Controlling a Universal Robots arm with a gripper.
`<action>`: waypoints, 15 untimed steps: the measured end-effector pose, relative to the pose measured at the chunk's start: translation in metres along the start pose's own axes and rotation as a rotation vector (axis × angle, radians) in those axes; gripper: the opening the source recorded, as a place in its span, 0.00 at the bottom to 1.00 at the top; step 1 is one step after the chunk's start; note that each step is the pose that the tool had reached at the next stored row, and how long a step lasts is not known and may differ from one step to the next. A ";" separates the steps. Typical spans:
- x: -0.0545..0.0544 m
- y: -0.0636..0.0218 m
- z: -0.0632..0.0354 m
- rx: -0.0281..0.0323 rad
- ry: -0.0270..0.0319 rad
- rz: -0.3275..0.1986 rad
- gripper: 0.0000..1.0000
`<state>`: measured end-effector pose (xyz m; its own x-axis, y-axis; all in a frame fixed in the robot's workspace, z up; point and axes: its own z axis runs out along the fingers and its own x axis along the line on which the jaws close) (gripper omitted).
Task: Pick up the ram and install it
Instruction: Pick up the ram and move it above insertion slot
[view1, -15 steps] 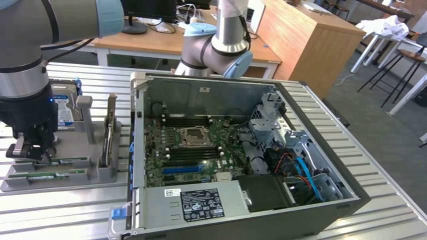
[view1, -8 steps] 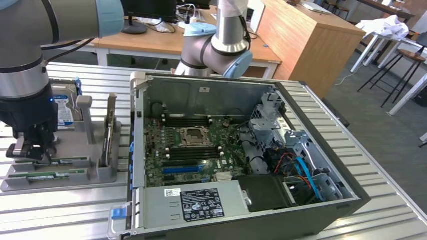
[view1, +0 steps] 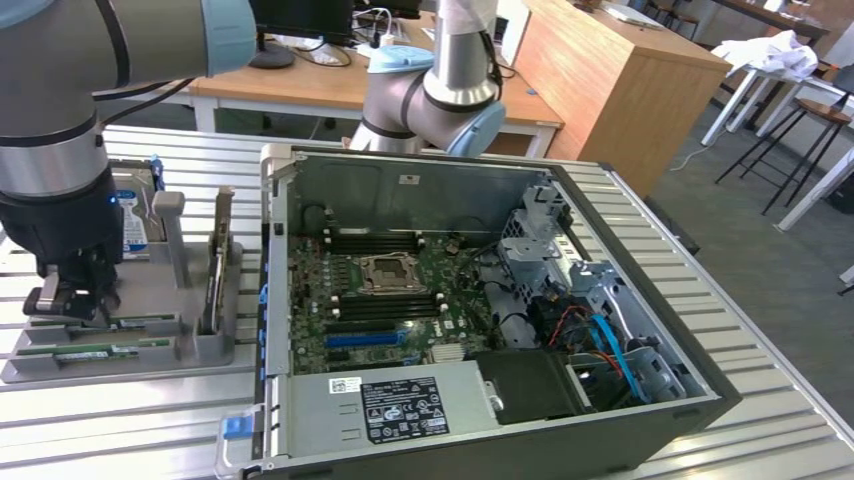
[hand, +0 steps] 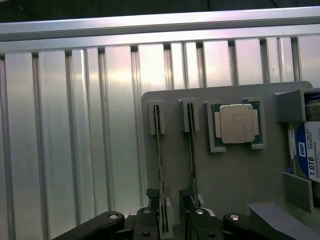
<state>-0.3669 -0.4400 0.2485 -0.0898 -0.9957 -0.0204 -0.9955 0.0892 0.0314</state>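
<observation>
Two green sticks stand on edge in slots of a grey tray (view1: 200, 350). The ram (hand: 160, 165) is the stick running between my fingers; in the exterior view it lies just under the gripper (view1: 134, 322). Its twin (hand: 191, 155) sits in the neighbouring slot (view1: 94, 352). My gripper (hand: 168, 222) is open, one black finger (hand: 148, 220) on each side of the ram's near end, and I cannot tell whether they touch it. In the exterior view the gripper (view1: 70, 300) hangs low over the tray at that view's left. The motherboard (view1: 387, 290) lies inside the open computer case.
The tray also holds a processor chip (hand: 237, 123), a hard drive (hand: 306, 157) and an upright card (view1: 218, 260). The open case (view1: 694, 400) stands on the slatted metal table (hand: 75, 150), to the exterior view's right of the tray. A second arm (view1: 447, 90) stands behind the case.
</observation>
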 end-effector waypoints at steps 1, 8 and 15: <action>0.000 -0.0009 0.0000 0.0000 0.0000 0.000 0.30; 0.000 -0.0015 0.0012 0.0001 -0.0001 0.000 0.30; 0.000 -0.0017 0.0088 0.0000 0.0000 0.000 0.30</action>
<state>-0.3655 -0.4400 0.2397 -0.0898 -0.9957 -0.0205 -0.9955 0.0892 0.0314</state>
